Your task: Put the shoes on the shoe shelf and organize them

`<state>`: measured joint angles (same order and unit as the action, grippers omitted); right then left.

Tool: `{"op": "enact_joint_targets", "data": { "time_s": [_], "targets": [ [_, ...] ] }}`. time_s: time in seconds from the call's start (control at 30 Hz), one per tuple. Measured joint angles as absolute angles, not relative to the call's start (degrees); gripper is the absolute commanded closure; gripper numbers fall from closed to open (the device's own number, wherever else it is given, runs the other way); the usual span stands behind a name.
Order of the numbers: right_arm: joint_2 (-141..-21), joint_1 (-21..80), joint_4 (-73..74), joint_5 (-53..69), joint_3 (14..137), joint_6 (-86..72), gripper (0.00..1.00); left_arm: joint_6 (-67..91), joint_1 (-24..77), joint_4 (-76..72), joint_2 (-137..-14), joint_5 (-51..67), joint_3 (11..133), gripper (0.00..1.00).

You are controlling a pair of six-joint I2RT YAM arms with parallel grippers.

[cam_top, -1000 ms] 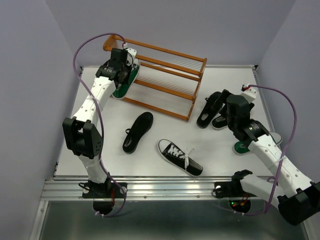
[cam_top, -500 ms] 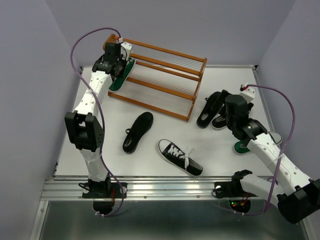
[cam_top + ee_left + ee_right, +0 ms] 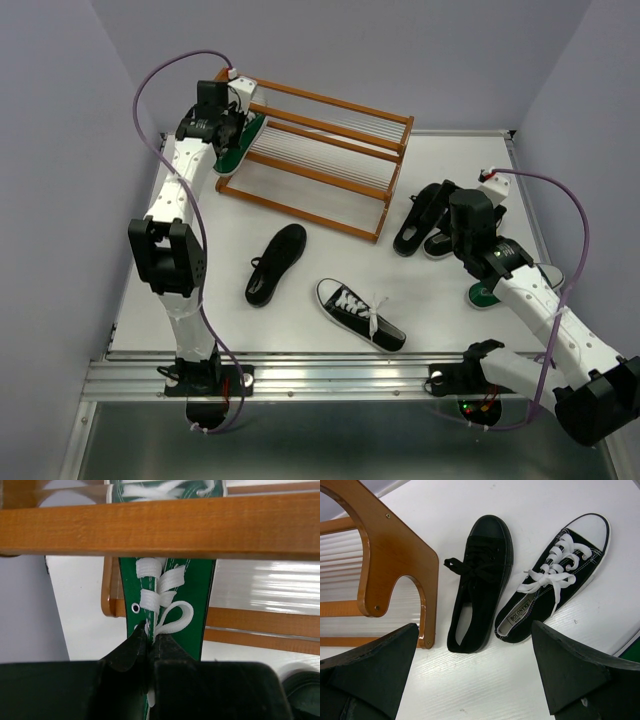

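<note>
The shoe shelf (image 3: 330,150) stands at the back of the table. My left gripper (image 3: 222,125) is shut on a green sneaker (image 3: 238,142) at the shelf's left end. In the left wrist view the gripper (image 3: 150,636) pinches the green sneaker (image 3: 172,592) by its laced throat, and its toe passes under a wooden rail (image 3: 160,527). My right gripper (image 3: 458,225) hangs open and empty above the table. In the right wrist view the gripper (image 3: 475,680) is just behind the heels of an all-black shoe (image 3: 480,580) and a black sneaker (image 3: 552,585).
Another all-black shoe (image 3: 277,263) and a black sneaker (image 3: 360,313) lie mid-table in front of the shelf. A second green sneaker (image 3: 485,293) lies partly under my right arm. The shelf's end panel (image 3: 395,565) stands just left of the right-hand shoes.
My left arm has carried the green sneaker back, from the front of the lower tier toward the shelf's top left corner. The right arm has barely moved.
</note>
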<state>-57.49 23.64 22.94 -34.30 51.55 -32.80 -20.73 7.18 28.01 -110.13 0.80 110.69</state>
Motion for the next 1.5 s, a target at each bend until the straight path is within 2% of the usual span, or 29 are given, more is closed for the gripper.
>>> {"op": "enact_joint_targets", "data": {
  "time_s": [0.23,0.27,0.3,0.4,0.57,0.6,0.77,0.93,1.33,1.5],
  "targets": [
    [-57.5,23.6,23.1,-34.3,51.5,-32.8,0.00,-21.0,7.4,28.0,-114.2,1.8,113.8,1.00],
    [-57.5,23.6,23.1,-34.3,51.5,-32.8,0.00,-20.9,7.4,28.1,-114.5,1.8,114.2,0.96],
    [-57.5,23.6,23.1,-34.3,51.5,-32.8,0.00,-20.7,7.4,28.2,-114.7,1.8,114.5,0.80],
    [-57.5,23.6,23.1,-34.3,51.5,-32.8,0.00,-20.1,7.4,28.9,-115.2,1.3,115.7,0.60],
    [-57.8,23.6,23.1,-34.2,51.5,-32.8,0.00,-19.0,7.4,28.3,-115.2,0.9,117.1,0.57],
    [-57.9,23.6,23.1,-34.2,51.5,-32.8,0.00,-18.7,7.4,28.1,-115.2,0.8,117.4,0.50],
    [-59.2,23.6,23.1,-33.5,51.5,-32.9,0.00,-17.3,7.4,28.2,-114.9,-0.4,117.6,0.49],
    [-59.5,23.6,23.1,-32.7,51.5,-32.9,0.00,-15.7,7.4,29.2,-113.6,-0.9,117.4,0.32],
    [-59.6,23.6,23.0,-30.5,51.5,-33.0,0.00,-9.0,8.6,31.5,-102.1,-3.8,110.0,0.29],
    [-59.6,23.6,23.0,-30.5,51.5,-32.9,0.00,-5.7,15.2,34.2,-95.0,-9.1,102.7,0.29]
  ]
}}
